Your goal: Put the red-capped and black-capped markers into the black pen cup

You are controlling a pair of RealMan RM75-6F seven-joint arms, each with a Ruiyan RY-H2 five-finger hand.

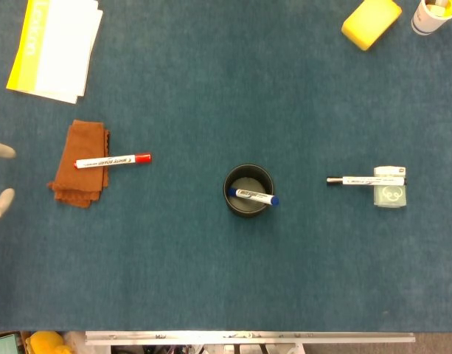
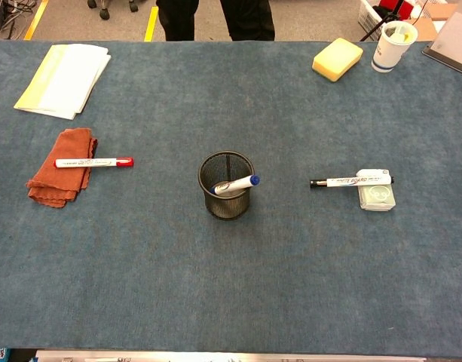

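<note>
**Surfaces on our table**

We see matt, felt-like blue cloth on the table (image 2: pixel 140 256). The pen cup (image 2: pixel 226 185) is black wire mesh. Both markers (image 2: pixel 93 162) (image 2: pixel 351 181) look like smooth plastic; the rag (image 2: pixel 59 167) is soft brown cloth, the sponge (image 2: pixel 337 59) porous.
</note>
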